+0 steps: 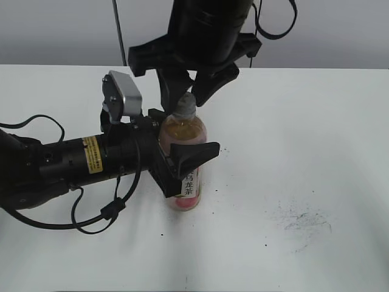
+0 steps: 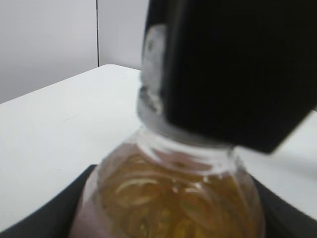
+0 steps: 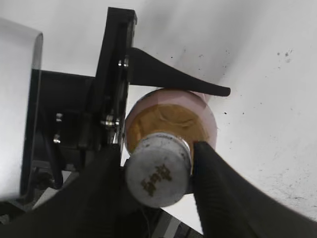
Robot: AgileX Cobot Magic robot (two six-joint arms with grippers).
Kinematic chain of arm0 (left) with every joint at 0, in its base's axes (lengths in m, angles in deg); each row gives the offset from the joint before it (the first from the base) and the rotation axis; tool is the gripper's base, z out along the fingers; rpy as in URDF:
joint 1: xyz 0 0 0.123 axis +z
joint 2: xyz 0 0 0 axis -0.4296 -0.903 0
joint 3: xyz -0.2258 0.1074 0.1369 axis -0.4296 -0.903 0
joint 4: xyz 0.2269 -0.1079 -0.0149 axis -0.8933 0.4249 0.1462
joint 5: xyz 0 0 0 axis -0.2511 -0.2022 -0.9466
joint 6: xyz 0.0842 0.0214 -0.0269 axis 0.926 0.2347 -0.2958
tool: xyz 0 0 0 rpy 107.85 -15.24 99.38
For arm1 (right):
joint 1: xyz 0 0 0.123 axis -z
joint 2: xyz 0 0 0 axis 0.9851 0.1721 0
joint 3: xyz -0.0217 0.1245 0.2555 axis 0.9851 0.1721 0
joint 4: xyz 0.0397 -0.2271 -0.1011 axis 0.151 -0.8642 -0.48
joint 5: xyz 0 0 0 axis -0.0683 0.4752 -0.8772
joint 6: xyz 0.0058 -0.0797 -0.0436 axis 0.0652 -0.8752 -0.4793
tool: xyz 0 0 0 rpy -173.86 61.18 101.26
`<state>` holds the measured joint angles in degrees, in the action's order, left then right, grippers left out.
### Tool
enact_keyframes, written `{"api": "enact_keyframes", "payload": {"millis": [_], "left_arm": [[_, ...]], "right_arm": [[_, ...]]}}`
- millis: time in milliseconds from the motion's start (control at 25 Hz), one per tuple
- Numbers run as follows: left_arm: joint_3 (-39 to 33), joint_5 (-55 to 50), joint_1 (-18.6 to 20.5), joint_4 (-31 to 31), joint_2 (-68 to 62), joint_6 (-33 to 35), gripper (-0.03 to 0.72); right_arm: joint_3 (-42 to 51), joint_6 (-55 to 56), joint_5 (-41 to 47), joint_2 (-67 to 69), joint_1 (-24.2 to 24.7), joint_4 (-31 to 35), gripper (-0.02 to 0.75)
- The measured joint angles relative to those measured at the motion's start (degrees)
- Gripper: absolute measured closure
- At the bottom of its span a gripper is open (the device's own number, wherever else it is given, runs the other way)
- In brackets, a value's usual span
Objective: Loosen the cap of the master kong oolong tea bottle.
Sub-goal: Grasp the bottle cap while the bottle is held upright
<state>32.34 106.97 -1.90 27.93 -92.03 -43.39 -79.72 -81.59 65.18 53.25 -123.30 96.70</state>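
The master kong oolong tea bottle (image 1: 184, 161) stood upright on the white table (image 1: 304, 152), and everything else in the scene arranged itself around it. The left gripper (image 1: 182, 164) reached in from the side and clamped the bottle's body, one finger crossing in front of the label and the other behind it, bracing it against turning. Directly above the bottle, the right gripper (image 1: 187, 97) hung down with its fingers bracketing the cap (image 1: 186, 106). The step in hand looked to me like the seating of the grip on the cap, just ahead of the twist. The next move, I judged, called for the right fingers to bite firmly on the cap's sides and then rotate about the bottle's upright axis while the left one held the body fast; a weak bite would likely slip round the smooth plastic. The right wrist view looked straight down on the cap (image 3: 158, 174) and showed its faint grey mark and a finger (image 3: 218, 188) pressed to one side, with the other dark finger close against the opposite side, though I could not tell whether that one touched. The left wrist view gave what neither other view did: the bottle's neck ring and shoulder (image 2: 173, 198) up close, with the amber tea inside.
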Motion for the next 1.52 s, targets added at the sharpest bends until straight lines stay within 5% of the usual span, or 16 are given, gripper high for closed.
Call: {"api": "enact_keyframes", "payload": {"millis": [160,360,1080,1320,1520], "left_arm": [[0.00,-0.05,0.00,0.13,0.00,0.00,0.241],[0.00,-0.05,0.00,0.13,0.00,0.00,0.241],[0.00,0.04,0.00,-0.64,0.00,0.63,0.241],[0.00,0.00,0.00,-0.40,0.00,0.40,0.241],[0.00,-0.06,0.00,-0.16,0.00,0.16,0.241]], "right_arm": [[0.00,-2.17,-0.02,0.55,0.00,-0.24,0.456],[0.00,-15.00,-0.02,0.55,0.00,-0.33,0.456],[-0.12,-138.69,0.87,0.45,0.25,1.97,0.463],[-0.12,-162.69,0.59,0.45,0.25,1.97,0.463],[-0.12,-172.07,0.29,0.45,0.25,1.71,0.463]]}}
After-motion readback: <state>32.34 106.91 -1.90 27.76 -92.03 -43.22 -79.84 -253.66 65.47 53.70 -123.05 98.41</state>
